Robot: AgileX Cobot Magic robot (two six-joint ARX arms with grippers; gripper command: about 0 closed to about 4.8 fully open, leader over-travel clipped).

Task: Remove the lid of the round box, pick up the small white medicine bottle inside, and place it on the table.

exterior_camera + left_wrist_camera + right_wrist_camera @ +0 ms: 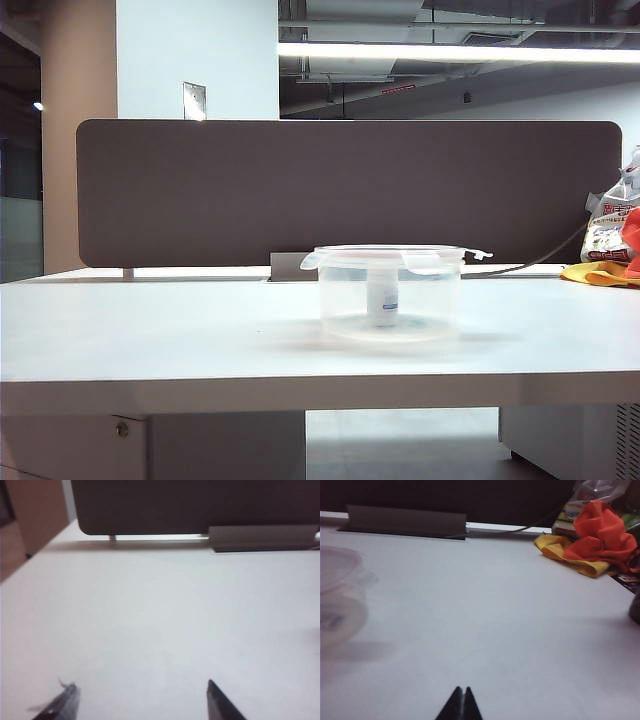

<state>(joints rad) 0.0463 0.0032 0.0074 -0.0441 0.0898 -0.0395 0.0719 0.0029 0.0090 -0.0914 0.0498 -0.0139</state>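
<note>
The round box [390, 295] stands on the white table [150, 330], a clear wide cylinder. Its translucent lid [395, 256] rests on top with clip tabs sticking out at the rim. Inside, the small white medicine bottle [382, 297] stands upright with a blue band on its label. Neither arm shows in the exterior view. In the left wrist view my left gripper [141, 686] is open, its dark fingertips [217, 700] wide apart over bare table. In the right wrist view my right gripper [462, 690] is shut with nothing in it; the round box [340, 597] lies off to its side, blurred.
A dark partition panel [350, 190] closes the back of the table. At the back right lie a yellow cloth [570, 555], an orange cloth [600, 532] and a plastic bag of packets [612, 225]. A cable [545, 258] runs along the back edge.
</note>
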